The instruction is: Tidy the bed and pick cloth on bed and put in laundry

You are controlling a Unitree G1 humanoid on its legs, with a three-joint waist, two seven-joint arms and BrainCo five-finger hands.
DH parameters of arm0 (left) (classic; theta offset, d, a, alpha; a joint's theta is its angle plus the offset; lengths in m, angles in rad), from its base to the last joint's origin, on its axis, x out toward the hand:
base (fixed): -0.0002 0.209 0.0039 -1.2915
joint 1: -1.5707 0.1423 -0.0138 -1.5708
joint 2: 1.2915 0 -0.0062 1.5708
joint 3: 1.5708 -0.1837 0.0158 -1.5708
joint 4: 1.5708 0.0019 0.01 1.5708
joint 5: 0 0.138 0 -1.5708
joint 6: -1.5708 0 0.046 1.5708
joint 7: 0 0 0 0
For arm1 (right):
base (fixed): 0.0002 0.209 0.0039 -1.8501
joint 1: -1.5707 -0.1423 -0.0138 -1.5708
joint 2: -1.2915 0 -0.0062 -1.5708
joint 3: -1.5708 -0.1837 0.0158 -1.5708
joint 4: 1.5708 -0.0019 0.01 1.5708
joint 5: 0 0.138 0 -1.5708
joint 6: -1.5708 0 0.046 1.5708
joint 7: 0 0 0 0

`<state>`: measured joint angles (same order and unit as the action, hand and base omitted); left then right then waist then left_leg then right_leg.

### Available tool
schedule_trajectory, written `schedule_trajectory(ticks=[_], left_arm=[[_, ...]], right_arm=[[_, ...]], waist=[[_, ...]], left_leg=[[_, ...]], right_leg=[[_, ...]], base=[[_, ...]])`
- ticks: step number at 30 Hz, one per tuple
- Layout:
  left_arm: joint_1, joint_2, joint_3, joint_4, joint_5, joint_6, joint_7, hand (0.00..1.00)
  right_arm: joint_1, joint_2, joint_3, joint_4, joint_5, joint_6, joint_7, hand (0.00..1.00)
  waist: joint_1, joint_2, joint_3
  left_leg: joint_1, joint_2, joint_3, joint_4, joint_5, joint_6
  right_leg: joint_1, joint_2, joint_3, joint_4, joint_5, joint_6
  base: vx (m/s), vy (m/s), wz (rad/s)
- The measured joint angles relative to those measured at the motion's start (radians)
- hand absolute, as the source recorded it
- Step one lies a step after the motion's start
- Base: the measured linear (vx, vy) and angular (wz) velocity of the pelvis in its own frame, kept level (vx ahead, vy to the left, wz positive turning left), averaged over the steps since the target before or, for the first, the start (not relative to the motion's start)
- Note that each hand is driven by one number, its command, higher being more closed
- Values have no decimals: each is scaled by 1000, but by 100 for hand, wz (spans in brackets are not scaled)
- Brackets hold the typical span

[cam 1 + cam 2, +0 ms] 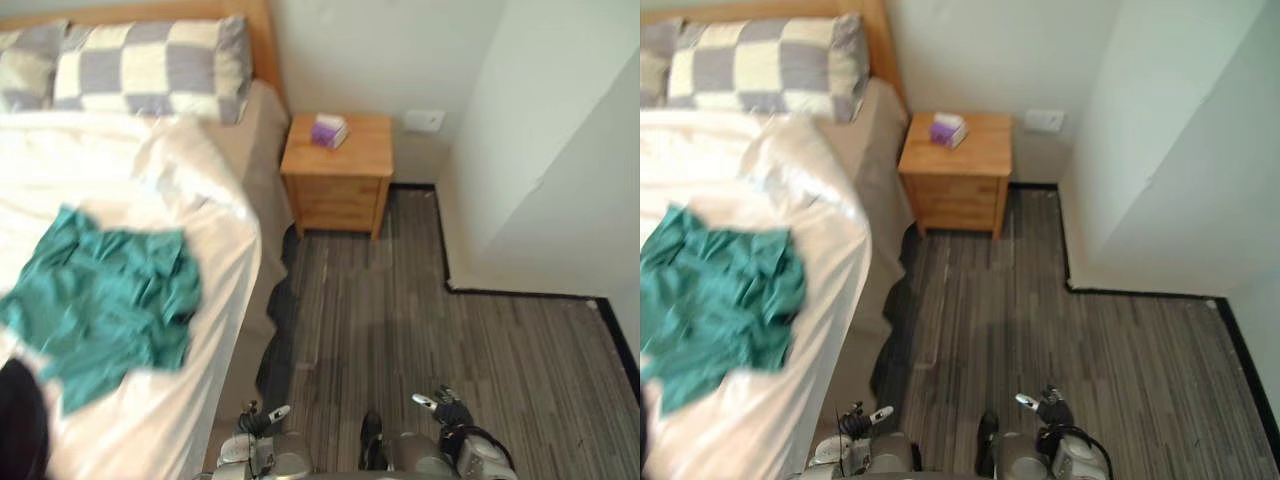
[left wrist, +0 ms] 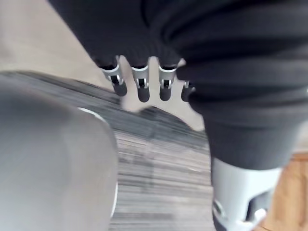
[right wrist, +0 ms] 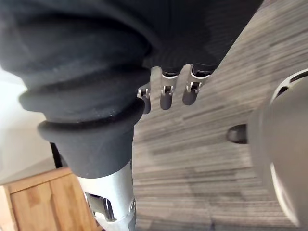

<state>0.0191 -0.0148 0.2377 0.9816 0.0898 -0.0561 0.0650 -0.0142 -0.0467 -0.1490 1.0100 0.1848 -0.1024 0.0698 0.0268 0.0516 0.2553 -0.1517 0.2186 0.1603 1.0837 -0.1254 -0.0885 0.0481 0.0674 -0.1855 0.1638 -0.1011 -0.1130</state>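
Cloth [image 1: 105,300] lies crumpled on the bed [image 1: 70,160], not yet picked. Left robot hand [image 2: 140,82] and right robot hand [image 3: 166,94] hang clear of the bed, fingers slack, empty.

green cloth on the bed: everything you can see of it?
The teal-green cloth looks like thin fabric in one plain colour, crumpled, with many folds and an uneven outline. What garment it is cannot be told. It lies spread on the white duvet, near the duvet's floor-side edge, apart from the checked pillows at the head. Nothing lies on top of it.
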Motion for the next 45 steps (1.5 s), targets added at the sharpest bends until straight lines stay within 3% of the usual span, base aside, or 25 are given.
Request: schedule_trajectory(ticks=[1, 3, 5, 6, 7, 8, 10, 12, 13, 15, 16, 18, 21, 22, 24, 25, 26, 28, 30, 31, 34, 38, 39, 43, 45], left_arm=[[-1, 4, -2, -14, -11, -20, 0, 0], [0, 4, -20, -19, -37, -40, 1, 0], [6, 15, -94, -2, -54, -42, 5, 0], [1, 20, -128, 12, -62, -40, 5, 0], [-12, 31, -130, 23, -65, -39, 5, 0], [-12, 42, -127, 21, -90, -34, 7, 0], [-11, 53, -127, 21, -129, -16, 20, 0], [-7, 63, -151, 34, -153, 19, 42, 0], [1, 67, -170, 43, -163, 27, 49, 0], [4, 67, -209, 60, -182, 29, 52, 0], [5, 67, -233, 70, -202, 28, 56, 0], [5, 59, -240, 89, -230, 28, 68, 0], [7, 48, -175, 92, -234, 29, 71, 0], [5, 48, -142, 91, -235, 31, 71, 0], [10, 66, -102, 87, -236, 43, 72, 0], [10, 86, -77, 91, -235, 49, 72, 0], [10, 57, -53, 97, -243, 58, 72, 0], [29, 31, -29, 89, -245, 58, 70, 0], [36, 14, -6, 83, -248, 56, 65, 0], [39, 12, 2, 83, -249, 56, 61, 0], [42, 12, 33, 78, -255, 60, 41, 0], [42, -3, 112, 65, -254, 75, 42, 0], [42, -4, 119, 64, -254, 76, 40, 0], [69, 32, 139, 43, -227, 113, 21, 0], [71, 41, 139, 39, -218, 113, 17, 0]], right_arm=[[-2, 19, 1, -8, -22, -6, 4, 0], [-1, 22, 5, -16, -41, -9, 22, 0], [10, 3, 31, -7, -42, -8, 25, 0], [12, 0, 40, 3, -52, -7, 19, 0], [8, 2, 39, 10, -58, -7, 17, 0], [-14, 1, 28, 30, -71, -10, 12, 0], [-35, -3, 18, 45, -97, -9, -3, 0], [-62, -22, 1, 65, -115, -10, -6, 0], [-63, -30, 0, 70, -128, -10, -6, 0], [-54, -45, 0, 72, -143, -11, -6, 0], [-47, -46, 1, 73, -149, -14, -8, 0], [-25, -37, -2, 72, -148, -29, -12, 0], [5, -20, -8, 46, -114, -47, -49, 0], [23, -16, 4, 42, -92, -48, -53, 0], [41, 17, 25, 42, -64, -45, -55, 0], [44, 36, 43, 45, -46, -40, -56, 0], [30, 33, 49, 49, -36, -26, -54, 0], [22, 28, 52, 37, -25, 2, -49, 0], [0, 27, 51, 37, 0, 40, -46, 0], [-8, 30, 48, 36, 8, 48, -47, 0], [8, 32, 3, 37, 87, 77, -76, 0], [60, 29, -114, 30, 245, 67, -168, 0], [60, 29, -133, 21, 263, 62, -181, 0], [62, 44, -257, -67, 330, 21, -251, 0], [63, 34, -309, -98, 340, 18, -272, 0]], waist=[[22, -14, -5], [24, -14, -4], [22, 16, -24], [15, 20, -38], [-7, -6, -48], [-11, -47, -51], [-2, -65, -54], [15, -59, -57], [13, -55, -58], [14, -31, -65], [11, -11, -64], [7, 9, -71], [-12, 5, -77], [-13, -16, -89], [-5, -77, -110], [-2, -122, -116], [26, -85, -125], [32, -44, -149], [46, -32, -155], [44, -33, -155], [40, -44, -157], [41, -52, -155], [41, -54, -155], [34, -108, -177], [29, -123, -177]], left_leg=[[-50, -17, 39, -95, -42, 18], [-104, -47, 134, -369, -42, 29], [-101, -65, 359, -743, 133, 69], [-85, -80, 579, -826, 185, 303], [-62, -131, 658, -888, 132, 363], [-42, -194, 656, -938, 89, 371], [-18, -231, 607, -945, 46, 381], [41, -244, 544, -927, 4, 339], [90, -252, 480, -916, -20, 320], [150, -252, 355, -931, -20, 306], [194, -242, 270, -965, -10, 290], [231, -221, 124, -998, 1, 269], [221, -204, -160, -1006, 9, 217], [206, -206, -248, -993, 5, 193], [174, -237, -355, -933, -26, 134], [162, -264, -360, -898, -58, 101], [154, -212, -350, -857, -77, 76], [154, -166, -323, -867, -86, 57], [166, -131, -316, -926, -60, 9], [166, -116, -300, -943, -44, 8], [161, -39, -53, -940, -24, 18], [170, 44, 302, -883, -1, 2], [173, 43, 327, -882, 9, 0], [260, -101, 380, -1086, 91, 18], [273, -118, 379, -1122, 99, 19]], right_leg=[[71, -18, 33, -57, -13, 22], [171, -34, 66, -138, -40, 63], [225, -25, 33, -163, -87, 95], [257, -18, -6, -166, -131, 117], [284, -29, -64, -172, -142, 134], [297, -46, -116, -161, -147, 148], [282, -77, -144, -47, -155, 167], [187, -131, -163, 292, -156, 236], [133, -175, -183, 498, -156, 244], [64, -205, -236, 607, -199, 209], [18, -201, -231, 598, -221, 184], [-70, -182, -168, 521, -228, 179], [-177, -135, 131, 296, -201, 198], [-186, -110, 270, 210, -174, 221], [-188, -105, 414, 56, -13, 226], [-173, -134, 421, 49, 40, 216], [-154, -101, 374, 35, 46, 199], [-111, -73, 315, -22, 52, 177], [-92, -56, 275, -40, 54, 158], [-83, -54, 254, -51, 55, 148], [-37, -85, 116, -74, 50, 128], [36, -179, -56, -83, 28, 165], [38, -195, -63, -74, 25, 173], [33, -292, -38, -58, 31, 209], [34, -298, -36, -64, 47, 206]], base=[[614, -188, -96], [627, -156, -61], [610, -68, 19], [913, -42, 108], [927, -45, 166], [903, -69, 154], [563, -67, 93], [538, -11, 80], [612, -85, 127], [598, -136, 161], [463, -265, 199], [486, -346, 234], [262, -375, 277], [192, -441, 264], [201, -528, 233], [132, -578, 148], [69, -430, 114], [47, -295, 70], [4, -257, 58], [-37, -222, 79], [-12, -80, 119], [27, 142, 139], [17, 260, 54], [32, 260, 2], [40, 163, 5]])
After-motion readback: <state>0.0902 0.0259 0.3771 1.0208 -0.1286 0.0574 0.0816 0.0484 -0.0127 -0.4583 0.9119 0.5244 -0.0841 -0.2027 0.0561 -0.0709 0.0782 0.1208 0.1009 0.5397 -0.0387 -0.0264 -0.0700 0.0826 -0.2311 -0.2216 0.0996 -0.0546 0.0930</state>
